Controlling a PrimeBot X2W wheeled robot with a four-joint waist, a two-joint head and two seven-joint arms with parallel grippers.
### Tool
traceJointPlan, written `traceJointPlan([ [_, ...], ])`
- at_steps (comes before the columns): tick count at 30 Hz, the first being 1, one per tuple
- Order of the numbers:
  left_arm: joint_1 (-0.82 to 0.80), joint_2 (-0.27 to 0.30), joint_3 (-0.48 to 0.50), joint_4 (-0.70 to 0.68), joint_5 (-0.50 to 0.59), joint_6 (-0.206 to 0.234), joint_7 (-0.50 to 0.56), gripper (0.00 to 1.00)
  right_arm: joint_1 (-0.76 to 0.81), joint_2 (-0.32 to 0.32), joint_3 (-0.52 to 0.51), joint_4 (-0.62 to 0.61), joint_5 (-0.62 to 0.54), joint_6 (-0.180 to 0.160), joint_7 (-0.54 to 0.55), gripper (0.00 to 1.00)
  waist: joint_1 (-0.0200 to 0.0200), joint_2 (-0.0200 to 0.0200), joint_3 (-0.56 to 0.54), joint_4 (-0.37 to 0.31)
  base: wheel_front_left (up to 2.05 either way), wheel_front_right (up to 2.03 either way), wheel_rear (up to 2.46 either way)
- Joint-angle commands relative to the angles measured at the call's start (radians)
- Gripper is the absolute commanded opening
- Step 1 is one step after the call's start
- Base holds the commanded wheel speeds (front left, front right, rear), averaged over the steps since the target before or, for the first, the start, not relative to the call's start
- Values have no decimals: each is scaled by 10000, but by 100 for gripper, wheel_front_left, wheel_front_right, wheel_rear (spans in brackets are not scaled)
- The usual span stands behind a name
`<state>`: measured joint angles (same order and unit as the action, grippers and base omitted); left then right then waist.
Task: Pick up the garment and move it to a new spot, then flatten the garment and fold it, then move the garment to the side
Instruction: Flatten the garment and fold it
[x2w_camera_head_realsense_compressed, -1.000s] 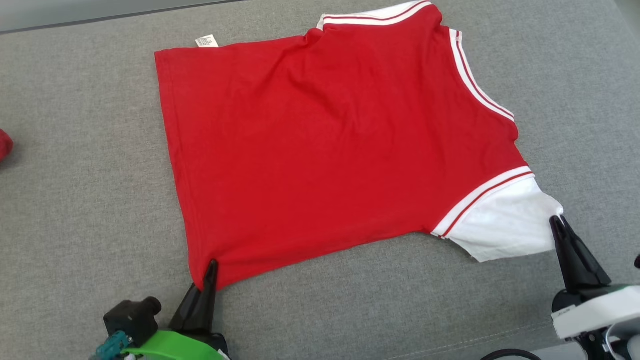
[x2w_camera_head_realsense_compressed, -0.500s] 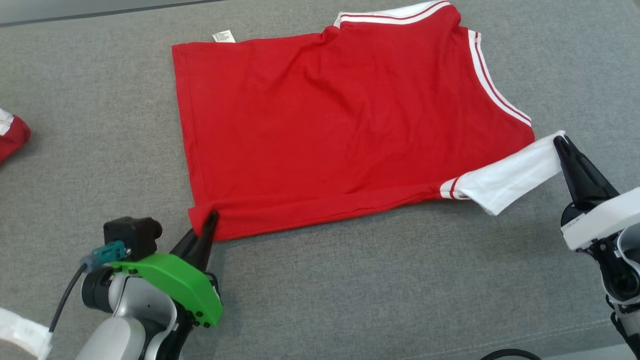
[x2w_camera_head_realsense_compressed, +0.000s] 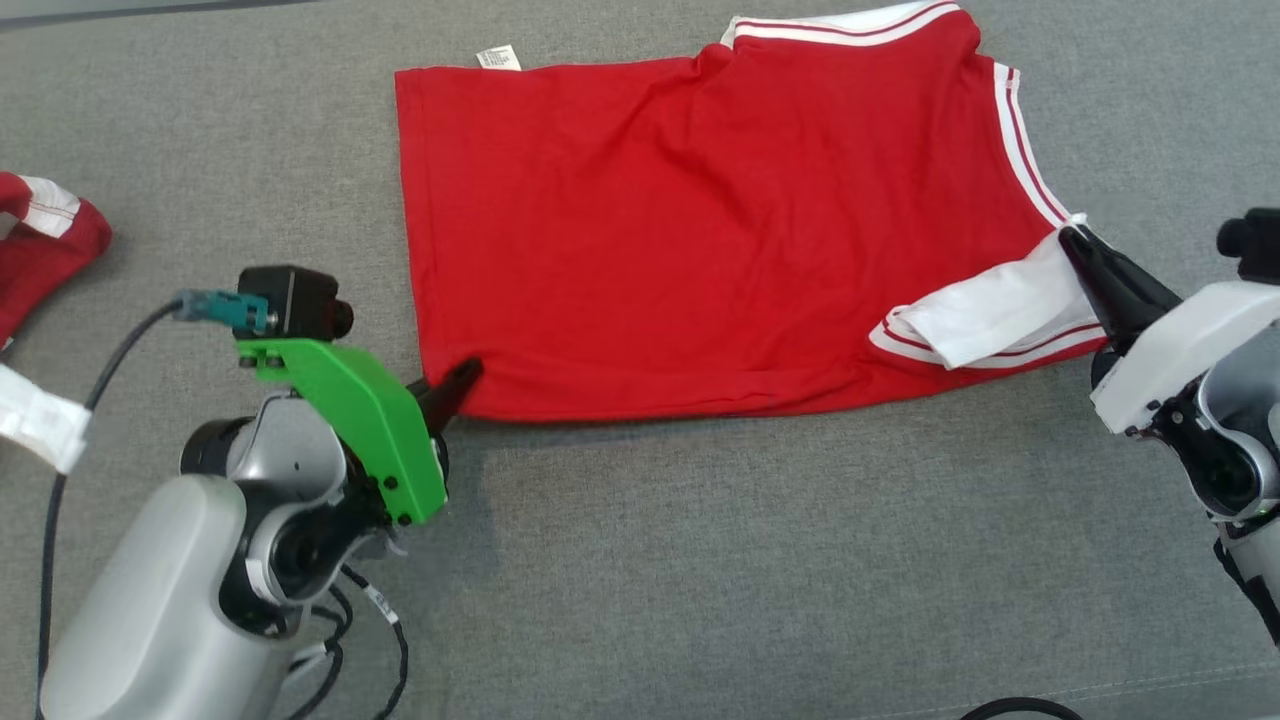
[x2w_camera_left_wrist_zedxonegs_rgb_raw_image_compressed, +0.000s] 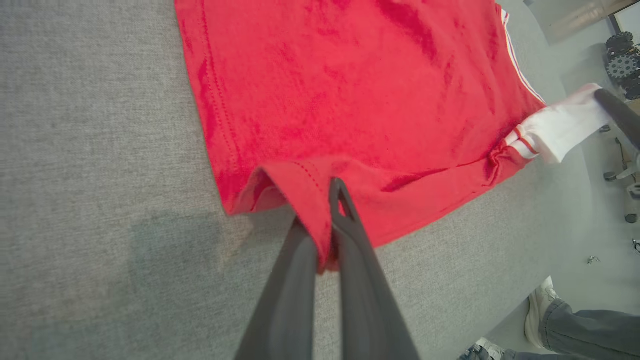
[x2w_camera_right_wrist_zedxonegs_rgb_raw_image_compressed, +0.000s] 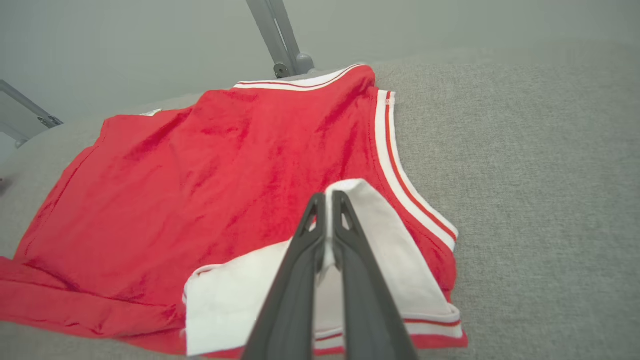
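The head camera looks steeply down from above on the grey surface, with the red shirt toward twelve o'clock. The left wrist camera sits close behind the left gripper, facing along it over the shirt's hem. In that view the right gripper appears at two o'clock. The right wrist camera looks low across the shirt from its white sleeve. All three share the shirt.

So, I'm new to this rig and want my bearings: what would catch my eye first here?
A red shirt lies spread on the grey surface, in the middle of the head view. The left hand is shut on its near hem corner. The right hand is shut on the white sleeve, which is drawn in over the red. A second garment, also red, sits at the far left edge.
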<state>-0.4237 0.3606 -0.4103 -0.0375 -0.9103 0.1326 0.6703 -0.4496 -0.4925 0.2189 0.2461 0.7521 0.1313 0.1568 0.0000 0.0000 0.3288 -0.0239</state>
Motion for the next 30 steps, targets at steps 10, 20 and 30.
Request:
traceJointPlan([
  [10,-1747,87,360,766,-792,1216,2081,0,-1479,-672,1704,454,101,-10,1421,0,0,0,-44,-207,0,0,0],
  [20,-1979,10,200,1065,-1016,1932,3006,0,-2451,-916,2563,1353,219,-10,946,0,0,0,-67,-259,0,0,0],
  [30,-888,152,507,-482,-1548,2331,3283,0,-1981,-1661,2907,752,969,-10,369,0,0,0,-503,-138,0,0,0],
])
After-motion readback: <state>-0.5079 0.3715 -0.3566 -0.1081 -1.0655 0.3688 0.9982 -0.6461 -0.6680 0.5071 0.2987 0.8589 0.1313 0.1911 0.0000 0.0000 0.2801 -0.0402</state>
